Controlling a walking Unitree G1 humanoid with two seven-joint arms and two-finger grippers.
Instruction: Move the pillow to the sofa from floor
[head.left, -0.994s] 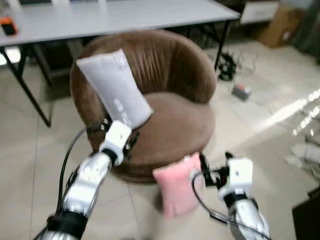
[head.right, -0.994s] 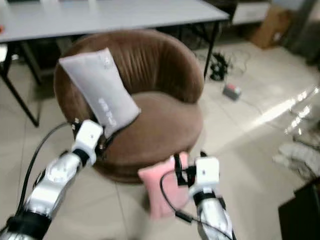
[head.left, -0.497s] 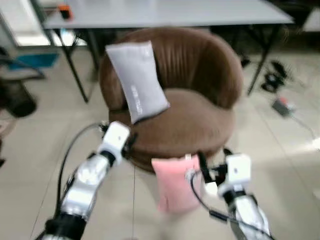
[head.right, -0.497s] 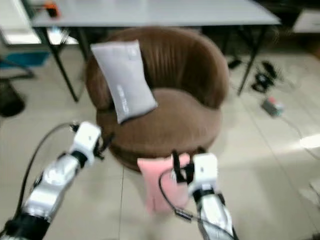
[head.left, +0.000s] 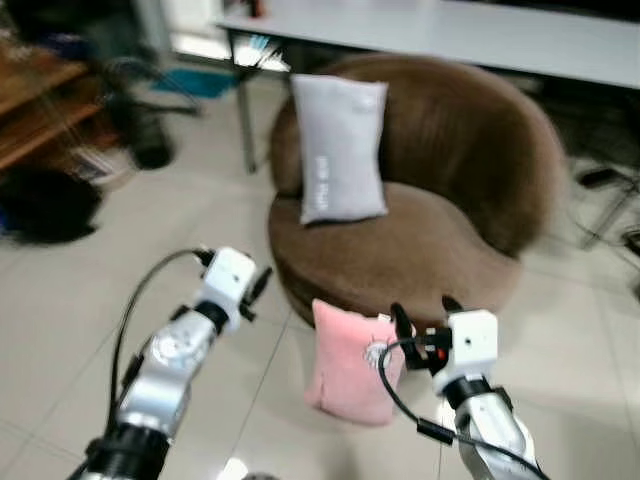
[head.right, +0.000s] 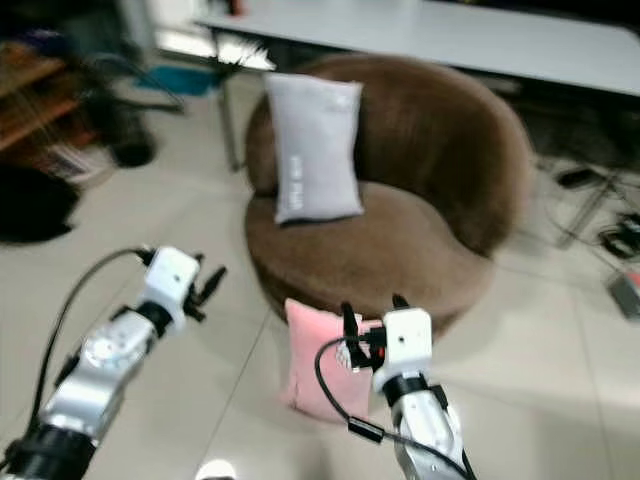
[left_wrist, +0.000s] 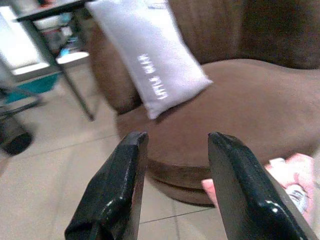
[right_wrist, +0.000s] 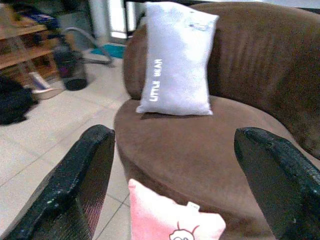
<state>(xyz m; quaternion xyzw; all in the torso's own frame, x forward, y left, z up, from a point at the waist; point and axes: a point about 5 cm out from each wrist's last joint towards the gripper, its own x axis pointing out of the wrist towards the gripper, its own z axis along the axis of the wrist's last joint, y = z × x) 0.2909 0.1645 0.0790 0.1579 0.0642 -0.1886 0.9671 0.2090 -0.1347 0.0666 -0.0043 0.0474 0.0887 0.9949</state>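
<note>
Two pillows appear in the left eye view: a pink pillow (head.left: 350, 362) stands on the tiled floor (head.left: 70, 310), leaning against the front base of the round brown sofa (head.left: 440, 250), and a grey pillow (head.left: 338, 162) is propped upright on the seat against the backrest. The right gripper (head.left: 420, 318) is just above and beside the upper right corner of the pink pillow, with its fingers apart; contact cannot be confirmed. The left gripper (head.left: 262, 285) is held out over bare floor, left of the pink pillow and clear of it. A grey surface (head.left: 480, 35) stands behind the sofa. The right eye view repeats this layout, with the pink pillow (head.right: 322, 358) partly covered by the right wrist housing. The left wrist view shows the left fingers (left_wrist: 117, 185) apart with nothing between them, aimed at the sofa seat, and a corner of the pink pillow (left_wrist: 290, 172) past one finger. The right wrist view shows the right fingers (right_wrist: 75, 175) spread wide, with the top edge of the pink pillow (right_wrist: 170, 220) lying low between them and the grey pillow (right_wrist: 177, 60) beyond. Judged step: approach for pickup, grasp not yet made. The next move calls for lowering the right gripper so both fingers straddle the pillow's top edge, closing them, then lifting clear of the sofa base before placing on the free seat area beside the grey pillow.
</note>
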